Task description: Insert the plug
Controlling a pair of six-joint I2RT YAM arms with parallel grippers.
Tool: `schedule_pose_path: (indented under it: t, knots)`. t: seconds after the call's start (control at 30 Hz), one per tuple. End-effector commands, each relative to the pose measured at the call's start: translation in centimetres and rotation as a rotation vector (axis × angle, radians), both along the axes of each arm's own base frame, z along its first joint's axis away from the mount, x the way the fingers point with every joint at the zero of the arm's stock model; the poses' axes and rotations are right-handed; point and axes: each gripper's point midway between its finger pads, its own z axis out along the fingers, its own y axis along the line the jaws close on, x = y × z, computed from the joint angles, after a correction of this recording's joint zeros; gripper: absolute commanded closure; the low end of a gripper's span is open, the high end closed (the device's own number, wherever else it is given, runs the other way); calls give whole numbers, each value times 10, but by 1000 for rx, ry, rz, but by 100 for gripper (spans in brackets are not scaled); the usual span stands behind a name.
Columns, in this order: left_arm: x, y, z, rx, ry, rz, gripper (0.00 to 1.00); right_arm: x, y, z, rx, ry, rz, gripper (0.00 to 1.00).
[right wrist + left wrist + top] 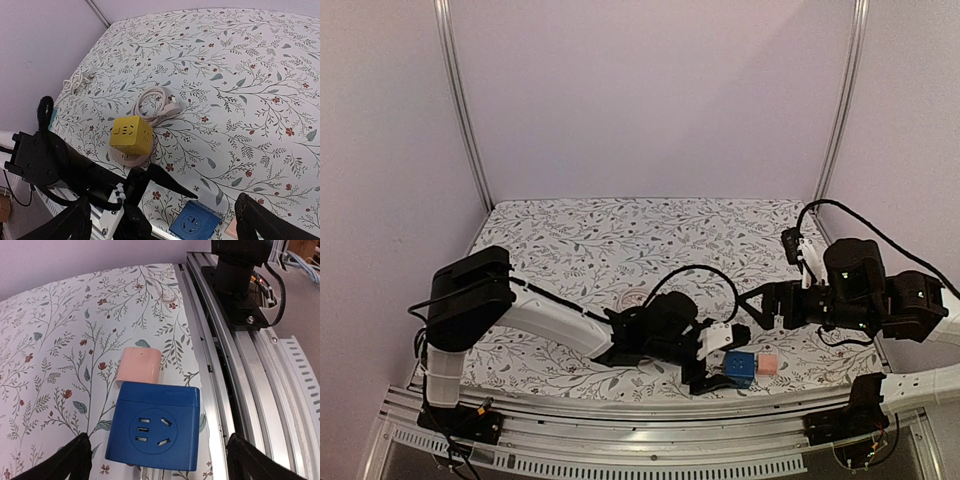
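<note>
**Plug beside the pink block**

The left tool (159, 440) hung open astride the blue plug at the tabletop's (50, 340) near edge. Just right of it lay the pink block (140, 365): rigid, likely light and smooth, best pinched across its flat sides. The right tool (162, 200) gaped empty. A yellow cube (131, 136) and coiled cable (155, 102) sat well apart; only the pink block crowded the plug.
</note>
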Motion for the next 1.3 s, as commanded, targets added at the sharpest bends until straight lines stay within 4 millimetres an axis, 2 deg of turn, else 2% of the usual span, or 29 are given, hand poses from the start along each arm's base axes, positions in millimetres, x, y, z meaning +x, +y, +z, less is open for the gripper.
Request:
schedule_pose_path:
  t: [0.0,0.27,0.43,0.57,0.67,0.8,0.87,1.03,1.17,1.27]
  knots:
    - [13,-2,-14,43,2,-11,7,-4,0,-2,-1,-2,22,1]
    - [15,-5,-29,112,-1,-22,15,-5,2,-5,-10,5,32,1]
    - [15,-5,-34,126,6,-27,31,-5,2,-4,-8,4,35,1]
    - [13,-4,-39,130,12,-31,35,-5,2,-3,-2,1,37,1]
    - [10,-5,-37,118,25,-45,48,-6,1,-2,2,0,35,1]
    - [3,-6,-21,69,53,-72,64,-6,1,0,7,-3,35,1]
    - [-1,-6,-6,35,71,-81,68,-6,1,1,11,-4,36,1]
    - [-9,1,30,-29,188,-111,71,-8,1,3,26,-11,47,1]
    - [-17,14,43,-30,216,-143,71,-11,5,4,38,-5,73,1]
    - [-13,25,54,-38,249,-134,71,-21,16,9,77,-3,157,1]
